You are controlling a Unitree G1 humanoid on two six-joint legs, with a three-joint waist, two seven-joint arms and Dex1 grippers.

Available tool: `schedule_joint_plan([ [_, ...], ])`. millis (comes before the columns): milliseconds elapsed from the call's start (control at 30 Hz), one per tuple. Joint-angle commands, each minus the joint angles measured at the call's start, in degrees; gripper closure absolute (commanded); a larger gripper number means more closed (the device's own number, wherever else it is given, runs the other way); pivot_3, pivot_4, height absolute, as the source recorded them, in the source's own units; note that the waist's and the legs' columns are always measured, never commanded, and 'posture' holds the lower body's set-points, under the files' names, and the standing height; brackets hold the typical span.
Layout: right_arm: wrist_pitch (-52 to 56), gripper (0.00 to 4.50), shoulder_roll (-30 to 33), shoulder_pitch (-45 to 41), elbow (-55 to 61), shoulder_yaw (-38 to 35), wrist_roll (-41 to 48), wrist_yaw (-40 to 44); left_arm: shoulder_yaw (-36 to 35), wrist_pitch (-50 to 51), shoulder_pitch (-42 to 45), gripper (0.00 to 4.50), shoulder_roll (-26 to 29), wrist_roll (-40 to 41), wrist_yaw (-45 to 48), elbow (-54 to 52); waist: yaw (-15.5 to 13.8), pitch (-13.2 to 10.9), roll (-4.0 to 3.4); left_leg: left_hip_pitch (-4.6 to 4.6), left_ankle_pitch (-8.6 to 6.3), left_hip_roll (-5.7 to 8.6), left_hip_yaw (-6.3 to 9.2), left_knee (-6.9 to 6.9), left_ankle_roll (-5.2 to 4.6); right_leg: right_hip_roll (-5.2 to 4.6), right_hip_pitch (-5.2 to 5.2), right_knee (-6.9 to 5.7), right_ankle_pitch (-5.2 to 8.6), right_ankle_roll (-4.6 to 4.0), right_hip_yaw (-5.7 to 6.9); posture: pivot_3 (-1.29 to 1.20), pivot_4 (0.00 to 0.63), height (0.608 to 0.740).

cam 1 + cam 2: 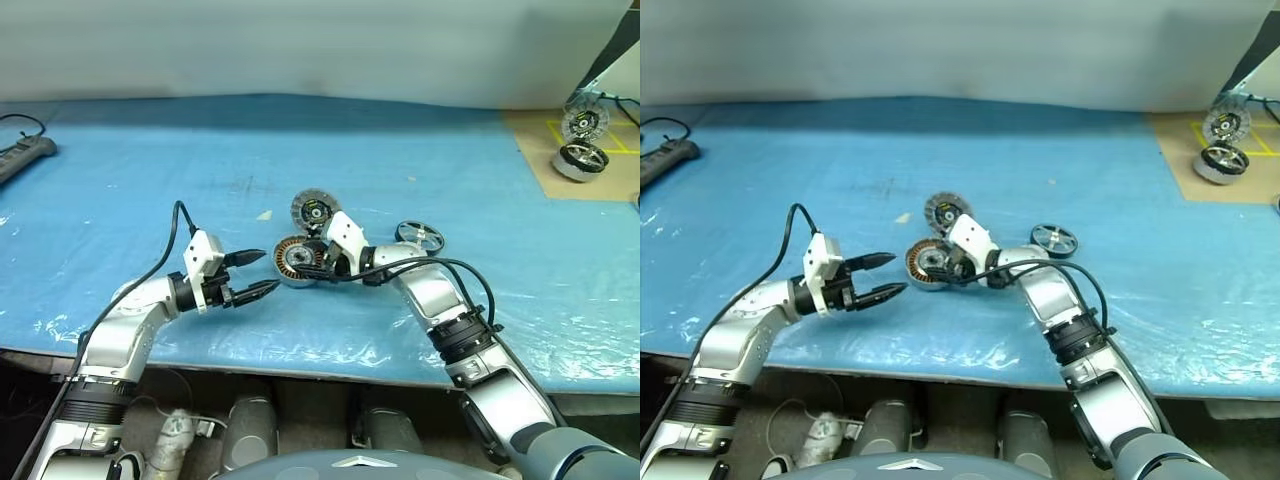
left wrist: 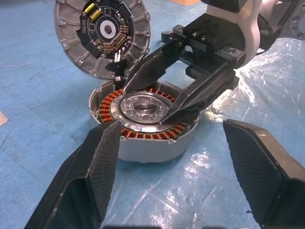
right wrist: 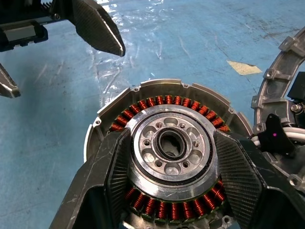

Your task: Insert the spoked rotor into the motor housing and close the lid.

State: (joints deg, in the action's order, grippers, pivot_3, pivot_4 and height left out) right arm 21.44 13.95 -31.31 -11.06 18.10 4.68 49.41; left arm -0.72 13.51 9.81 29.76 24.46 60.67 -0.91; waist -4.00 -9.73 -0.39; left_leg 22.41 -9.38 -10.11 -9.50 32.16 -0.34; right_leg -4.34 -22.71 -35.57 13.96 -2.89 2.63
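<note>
Arms: my two limbs wear silver-grey metal shells, with black ribbed rings at the joints.
Wrists: each one carries a white block-shaped housing.
Cables: a thin black lead loops over each of my forearms.
Left gripper (image 1: 262, 274): two black tapered fingers of woven carbon texture.
Right gripper (image 2: 159, 103): matching black fingers on a black bracket dotted with small screws.

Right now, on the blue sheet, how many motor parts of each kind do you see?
motor housing: 1
lid, swung open: 1
spoked rotor: 1
Total: 3
</note>
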Motion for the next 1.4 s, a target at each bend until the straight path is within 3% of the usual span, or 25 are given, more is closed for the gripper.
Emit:
schedule_joint_plan([
  [33, 1.5, 1.53, 0.0, 0.3, 4.9, -3.1, 4.1, 1.2, -0.3, 0.3, 0.5, 0.84, 0.3, 0.6, -0.4, -1.6, 0.1, 0.0, 0.0, 0.02, 0.0, 0.0, 0.0, 0.0, 0.0, 0.0, -0.02, 0.0, 0.0, 0.0, 0.0, 0.0, 0.15, 0.74],
  [100, 3.0, 1.53, -0.9, 0.0, 5.9, -4.2, 6.2, 1.1, -0.2, 0.9, 0.6, 0.84, 0.2, 0.7, -0.7, -2.2, 0.1, 0.0, 0.0, 0.05, 0.0, -0.01, 0.0, -0.01, 0.0, 0.0, -0.07, 0.0, 0.0, 0.0, 0.0, 0.0, 0.15, 0.74],
  [233, 4.9, 2.79, -2.9, -0.9, 6.6, -5.5, 9.0, 0.7, 0.8, -0.2, -0.2, 0.84, -0.6, 0.0, -0.9, -1.6, 0.2, 0.0, 0.0, 0.05, 0.0, -0.04, -0.01, -0.03, 0.0, 0.03, -0.1, 0.0, 0.0, 0.0, -0.01, 0.0, 0.15, 0.74],
  [367, 2.5, 4.29, -3.9, -1.7, 3.0, -3.4, 5.4, -1.6, 0.9, -0.5, -0.2, 0.84, -0.7, -0.1, -0.8, -1.3, 0.2, 0.0, 0.0, 0.06, 0.0, -0.04, -0.02, -0.03, 0.01, 0.03, -0.13, 0.0, 0.0, 0.0, -0.01, 0.0, 0.15, 0.74],
  [400, 2.5, 4.49, -4.2, -1.9, 2.2, -2.9, 4.8, -2.0, 0.8, -0.2, -0.1, 0.84, -0.5, 0.0, -0.7, -1.4, 0.2, 0.0, 0.0, 0.06, 0.0, -0.04, -0.02, -0.04, 0.01, 0.03, -0.13, 0.0, 0.0, 0.0, -0.01, 0.0, 0.15, 0.74],
  [600, 3.6, 4.49, -5.1, -2.4, -0.8, -0.1, 2.6, -2.6, -0.2, 2.9, 0.8, 0.84, 1.3, 1.6, -0.6, -3.6, 0.2, 0.0, 0.0, 0.08, 0.01, -0.03, -0.03, -0.05, 0.04, 0.03, -0.16, 0.01, 0.0, 0.0, -0.03, 0.0, 0.15, 0.74],
  [833, 0.6, 4.49, -1.3, -0.5, -3.9, 5.8, -1.9, 0.9, 1.3, 3.8, 0.9, 0.84, 0.6, 1.1, -1.5, -3.9, 0.2, 0.0, 0.0, 0.02, 0.04, -0.01, -0.12, -0.07, 0.08, 0.03, -0.15, 0.01, 0.0, 0.0, -0.14, 0.0, 0.15, 0.74],
  [1133, 5.9, 4.49, -4.3, -2.7, -3.9, -1.8, 5.4, 0.0, 2.9, -4.7, 0.9, 0.84, -1.6, -2.2, 1.0, 5.3, 0.1, 0.0, 0.02, -0.48, -0.01, 0.03, -0.36, -0.23, 0.01, 0.04, 0.08, 0.0, 0.0, 0.03, -0.52, 0.0, 0.15, 0.74],
  [1267, 11.1, 4.49, -6.8, -4.0, 1.4, -9.1, 14.0, 0.0, 2.3, -1.7, 1.5, 0.84, -0.3, -0.5, 1.1, 1.7, 0.1, 0.0, 0.02, -0.3, -0.01, 0.03, -0.43, -0.25, 0.01, 0.04, -0.14, -0.02, -0.01, 0.02, -0.55, 0.0, 0.15, 0.74],
  [1400, 10.7, 4.49, -6.0, -3.5, 2.7, -7.3, 12.0, -0.9, 1.2, 3.9, 1.9, 0.84, 1.8, 2.3, 0.5, -3.9, 0.1, 0.0, 0.05, -0.09, 0.03, 0.01, -0.47, -0.3, 0.06, 0.06, -0.39, -0.02, -0.01, 0.01, -0.54, 0.0, 0.15, 0.74],
])
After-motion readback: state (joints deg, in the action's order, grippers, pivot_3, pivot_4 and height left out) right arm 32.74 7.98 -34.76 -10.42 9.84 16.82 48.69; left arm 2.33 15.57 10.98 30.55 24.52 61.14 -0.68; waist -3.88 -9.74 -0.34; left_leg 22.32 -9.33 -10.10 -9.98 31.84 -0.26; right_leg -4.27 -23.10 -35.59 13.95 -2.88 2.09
